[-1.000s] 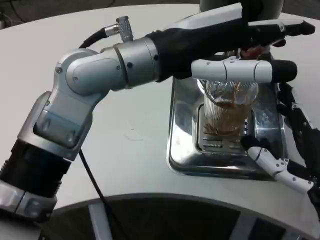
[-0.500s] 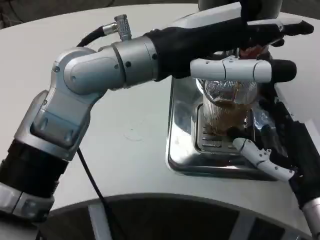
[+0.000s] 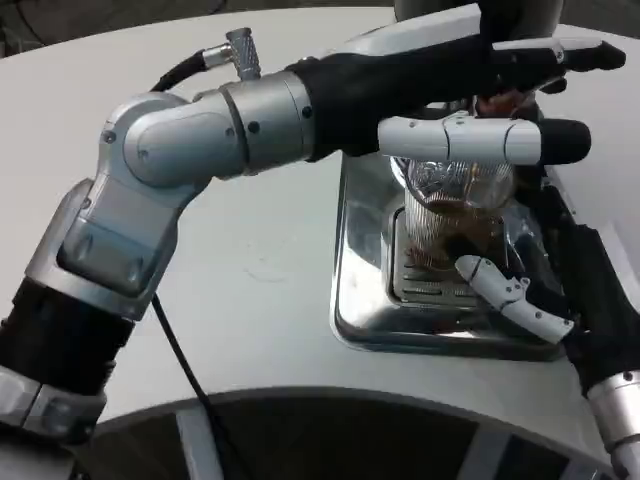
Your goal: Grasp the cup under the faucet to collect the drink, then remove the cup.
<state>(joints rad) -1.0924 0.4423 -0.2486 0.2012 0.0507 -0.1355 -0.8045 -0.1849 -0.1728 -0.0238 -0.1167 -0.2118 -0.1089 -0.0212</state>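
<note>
Drip tray [image 3: 365, 300] below left hand [image 3: 470, 100] showing polished metal, mirror-glossy, reflecting. Cup [image 3: 455, 215] under that hand looking clear ribbed plastic, glinting. Table [image 3: 260, 250] appearing matt white, smooth. Left forearm [image 3: 190, 150] showing brushed silver metal, satin sheen. Right hand [image 3: 545, 290] showing glossy white and matt black plastic.

One head view looks down and forward from the robot's head or chest, close over the white table [image 3: 270, 260], with the left forearm [image 3: 190, 150] filling much of the near frame.
</note>
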